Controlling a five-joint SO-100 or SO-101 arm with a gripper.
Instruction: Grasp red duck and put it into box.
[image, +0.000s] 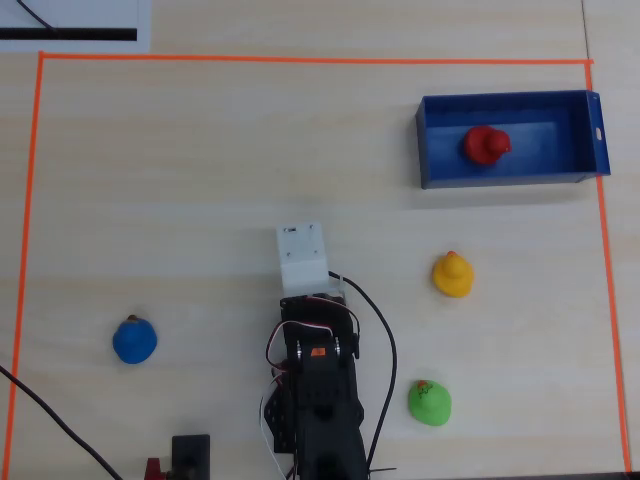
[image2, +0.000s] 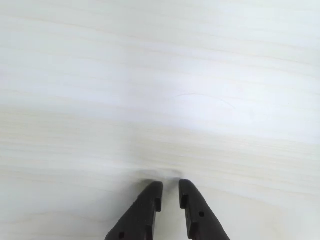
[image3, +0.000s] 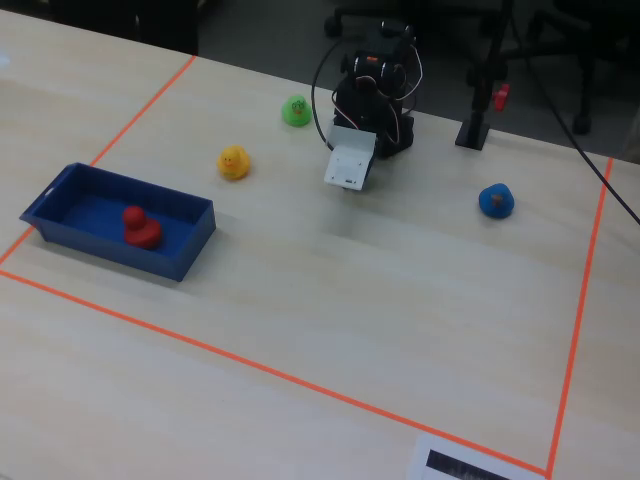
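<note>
The red duck (image: 486, 145) sits upright inside the box (image: 433, 140), near its middle. My gripper (image2: 170, 192) hangs over bare table (image2: 160, 75), well apart from the box, fingers nearly together and holding nothing. I judge the duck light, glossy and somewhat slippery, soft enough to give; hold is best taken across the body, below the head. No brand, label or writing is readable.

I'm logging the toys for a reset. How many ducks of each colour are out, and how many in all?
Red duck: 1, inside the box
Yellow duck: 1, on the table
Green duck: 1, on the table
Blue duck: 1, on the table
Total: 4 ducks
</note>
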